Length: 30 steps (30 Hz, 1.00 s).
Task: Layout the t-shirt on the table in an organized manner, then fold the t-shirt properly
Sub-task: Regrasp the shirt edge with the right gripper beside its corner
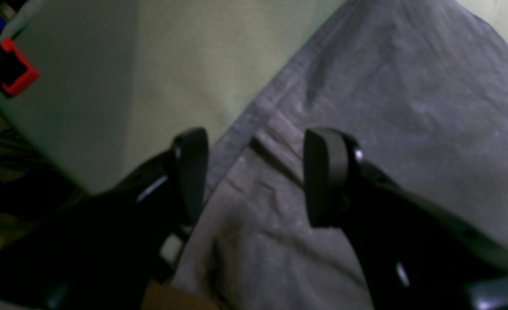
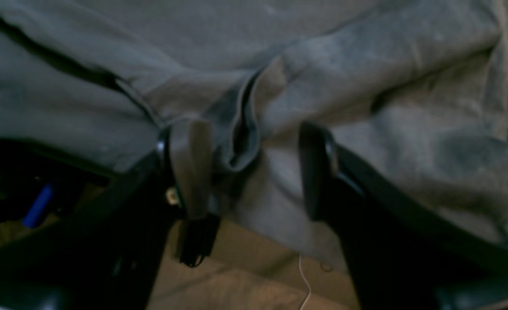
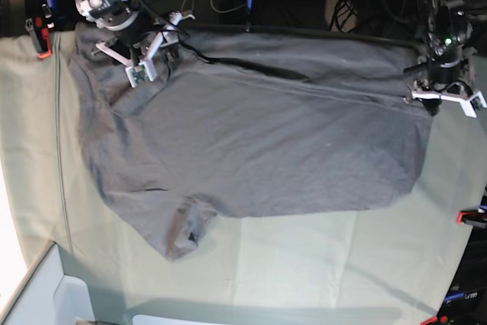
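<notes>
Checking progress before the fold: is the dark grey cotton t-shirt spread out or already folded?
Spread out, not folded: the dark grey cotton t-shirt lies open in one wide layer across the pale green cloth-covered table, one sleeve showing, creases remaining.

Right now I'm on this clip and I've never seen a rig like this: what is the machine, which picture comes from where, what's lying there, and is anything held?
It is a robot with two arms, each ending in a two-fingered gripper. One picture looks down on the whole table, covered in pale green cloth; the other two come from cameras on the wrists, looking past the black fingers.

A grey t-shirt lies spread across the table, mostly flat, with one sleeve crumpled toward the near edge.

In the overhead view the left gripper is on the right, at the shirt's far corner. Its wrist picture shows the jaws apart over the shirt's hem, with nothing pinched.

The right gripper is at the far left. Its jaws straddle a bunched fold of fabric; whether they are gripping it I cannot tell.

Red clamps sit at the table's edges.
</notes>
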Each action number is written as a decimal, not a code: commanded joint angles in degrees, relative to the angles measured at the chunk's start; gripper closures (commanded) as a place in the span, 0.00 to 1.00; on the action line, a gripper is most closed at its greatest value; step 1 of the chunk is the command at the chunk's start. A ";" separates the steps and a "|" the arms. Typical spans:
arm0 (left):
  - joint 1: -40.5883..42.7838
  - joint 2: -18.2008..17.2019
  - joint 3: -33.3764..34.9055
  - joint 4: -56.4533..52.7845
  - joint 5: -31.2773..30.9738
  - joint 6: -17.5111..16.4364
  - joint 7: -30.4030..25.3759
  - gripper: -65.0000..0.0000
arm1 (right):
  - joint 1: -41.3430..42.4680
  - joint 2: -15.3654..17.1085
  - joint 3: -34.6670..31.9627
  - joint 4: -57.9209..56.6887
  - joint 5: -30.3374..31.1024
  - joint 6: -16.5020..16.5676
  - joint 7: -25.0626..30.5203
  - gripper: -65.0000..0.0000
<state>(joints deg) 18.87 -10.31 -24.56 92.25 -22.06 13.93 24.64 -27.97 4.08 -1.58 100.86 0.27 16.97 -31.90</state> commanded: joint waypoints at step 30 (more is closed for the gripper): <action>-0.37 -0.64 -3.88 0.90 0.31 -0.18 -1.22 0.47 | -1.26 2.74 0.05 7.40 0.12 0.48 -10.43 1.00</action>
<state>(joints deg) 18.76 -10.28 -28.08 92.29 -22.11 13.74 24.67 -29.41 6.57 -1.67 107.24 0.05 16.99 -43.62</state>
